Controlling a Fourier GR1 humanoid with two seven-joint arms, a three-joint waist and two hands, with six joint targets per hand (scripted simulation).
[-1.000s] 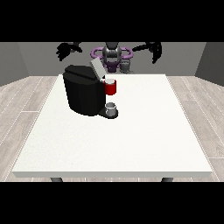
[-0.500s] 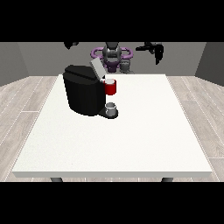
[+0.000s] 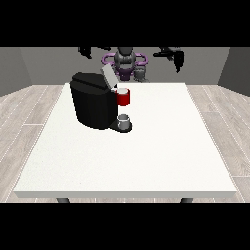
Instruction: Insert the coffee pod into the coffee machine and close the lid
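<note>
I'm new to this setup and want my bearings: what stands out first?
A black coffee machine stands left of centre on the white table, its lid tilted up, a red part at its front and a grey cup below. Behind, both hands hang raised, touching nothing.

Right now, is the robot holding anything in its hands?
No, nothing is held. The hand at the view's left and the hand at the view's right both hang in the air, well apart from the coffee machine.
</note>
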